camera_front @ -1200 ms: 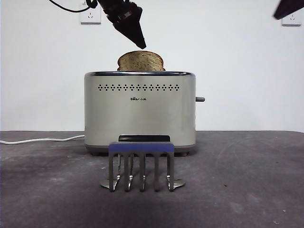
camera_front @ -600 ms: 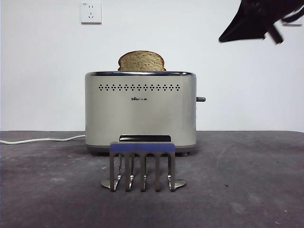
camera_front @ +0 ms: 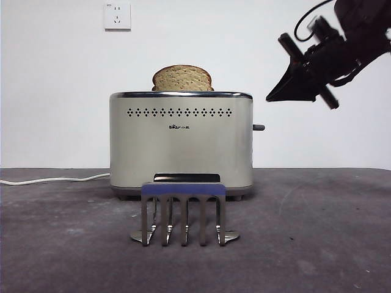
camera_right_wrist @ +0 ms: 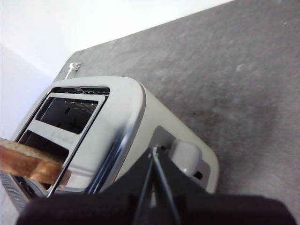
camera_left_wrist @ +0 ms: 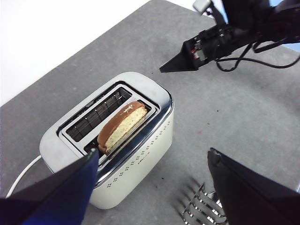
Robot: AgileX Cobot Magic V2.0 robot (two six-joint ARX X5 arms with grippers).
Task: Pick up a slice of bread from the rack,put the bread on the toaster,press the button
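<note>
— Right hand (camera_front: 272, 97), black jaws pressed together to a point, hangs above and to the side of the small grey lever button (camera_front: 258, 127), not touching it.

— And the bread?

— Done, I'd say: the tan wholegrain slice of bread with dark crust (camera_front: 182, 78) stands in a slot of the boxy cream toaster with chrome rim (camera_front: 181, 146), its dome poking out. The small silver rack with blue top bar (camera_front: 182, 210) holds nothing.

— Left hand?

— Left hand (camera_left_wrist: 150, 183) waits high over the table, jaws spread, empty. Only the press seems left.
</note>
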